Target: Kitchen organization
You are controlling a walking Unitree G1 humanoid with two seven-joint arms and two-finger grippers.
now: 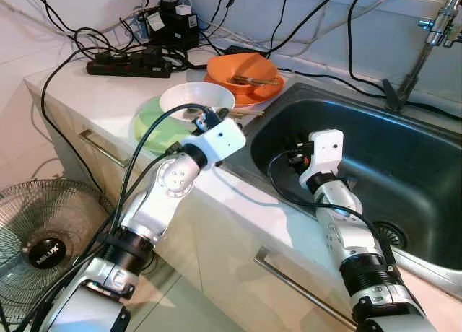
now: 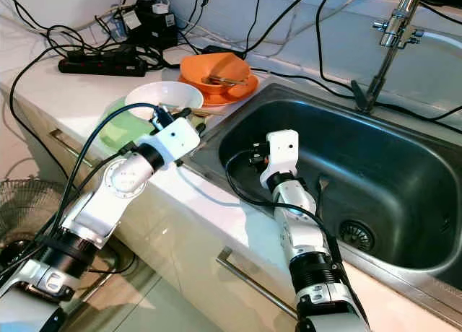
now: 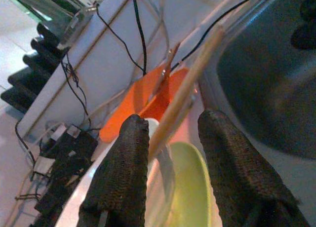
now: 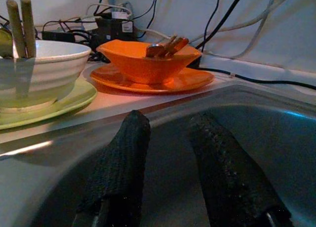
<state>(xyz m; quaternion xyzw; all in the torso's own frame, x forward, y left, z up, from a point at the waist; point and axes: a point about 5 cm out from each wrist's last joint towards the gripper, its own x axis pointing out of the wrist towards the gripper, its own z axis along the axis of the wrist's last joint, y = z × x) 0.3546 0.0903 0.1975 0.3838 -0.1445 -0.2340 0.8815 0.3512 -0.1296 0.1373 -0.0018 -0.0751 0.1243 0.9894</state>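
My left gripper hovers at the near rim of a white bowl that sits on a green plate. Its fingers stand apart, so it is open. Wooden chopsticks run out between them and touch one finger, over the bowl's rim towards the sink. Behind, an orange bowl holding utensils rests on an orange plate. My right gripper is just above the steel sink near its left wall, open, nothing between its fingers.
A faucet rises at the sink's back right. A power strip and tangled cables crowd the back of the counter. A floor fan stands left of the cabinet, whose drawer handles face me.
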